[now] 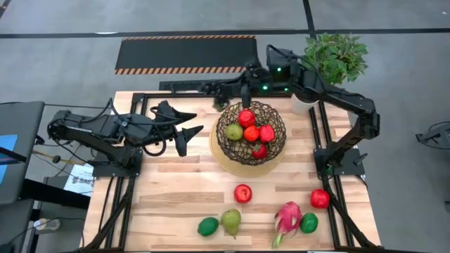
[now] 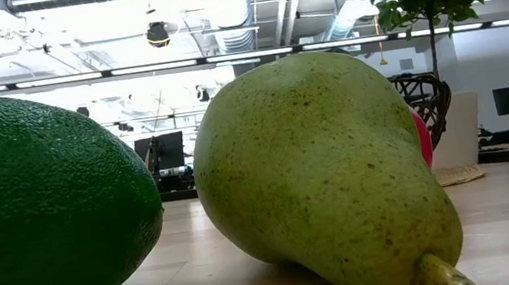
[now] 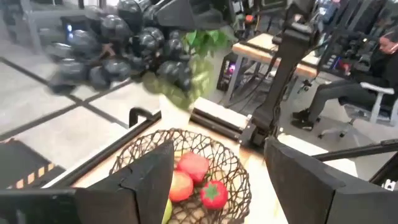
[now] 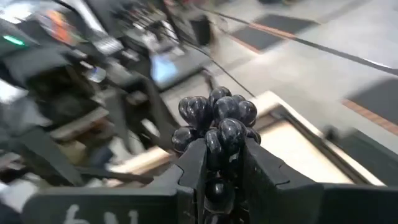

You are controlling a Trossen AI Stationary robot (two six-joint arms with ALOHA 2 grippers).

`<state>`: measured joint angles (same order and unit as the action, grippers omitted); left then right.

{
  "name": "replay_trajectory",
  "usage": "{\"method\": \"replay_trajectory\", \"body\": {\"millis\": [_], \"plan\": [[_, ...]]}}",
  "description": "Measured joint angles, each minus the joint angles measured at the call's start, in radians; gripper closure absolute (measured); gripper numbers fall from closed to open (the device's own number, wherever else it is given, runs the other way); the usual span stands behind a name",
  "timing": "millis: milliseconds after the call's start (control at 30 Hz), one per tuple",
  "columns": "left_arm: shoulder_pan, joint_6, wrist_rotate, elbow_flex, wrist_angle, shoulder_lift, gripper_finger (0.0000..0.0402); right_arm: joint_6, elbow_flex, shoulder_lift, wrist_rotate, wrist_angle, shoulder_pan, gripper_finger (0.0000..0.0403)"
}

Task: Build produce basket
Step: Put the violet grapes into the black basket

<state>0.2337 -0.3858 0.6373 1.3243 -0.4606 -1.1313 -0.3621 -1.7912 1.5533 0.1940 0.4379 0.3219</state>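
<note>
Right gripper (image 4: 217,163) fingers clamp the grape bunch (image 4: 214,121) above the basket (image 1: 251,133); left gripper (image 3: 214,171) fingers apart.

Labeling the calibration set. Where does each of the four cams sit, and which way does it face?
High: overhead, straight down; both arms, basket.
Low: table height, level across; pear and lime fill it, no arm shows.
Left wrist: past the open left end effector toward the basket.
Right wrist: past the right end effector shut on the grape bunch.
Shared: both wrist views show the grapes.

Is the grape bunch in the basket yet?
Out. The right claw holds the grape bunch in the air beyond the basket.
</note>
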Motion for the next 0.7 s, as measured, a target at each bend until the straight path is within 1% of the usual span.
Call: {"method": "replay_trajectory", "body": {"millis": [200, 333, 467, 533, 700], "plan": [[0.000, -0.049, 0.004, 0.000, -0.064, 0.000, 0.0166, 0.033, 0.000, -0.034, -0.102, 0.279, 0.007, 0.0309], [0.000, -0.069, 0.003, 0.000, -0.066, 0.001, 0.0166, 0.058, 0.000, -0.026, -0.159, 0.471, -0.014, 0.0309], [0.000, -0.080, 0.004, 0.000, -0.071, 0.016, 0.0166, 0.090, 0.003, -0.007, -0.230, 0.626, -0.037, 0.0309], [0.000, -0.082, 0.005, 0.000, -0.080, 0.028, 0.0166, 0.099, 0.035, -0.012, -0.258, 0.634, -0.036, 0.0309], [0.000, -0.089, 0.018, 0.000, -0.104, 0.052, 0.0166, 0.102, 0.144, -0.017, -0.272, 0.632, -0.018, 0.0309]]}}
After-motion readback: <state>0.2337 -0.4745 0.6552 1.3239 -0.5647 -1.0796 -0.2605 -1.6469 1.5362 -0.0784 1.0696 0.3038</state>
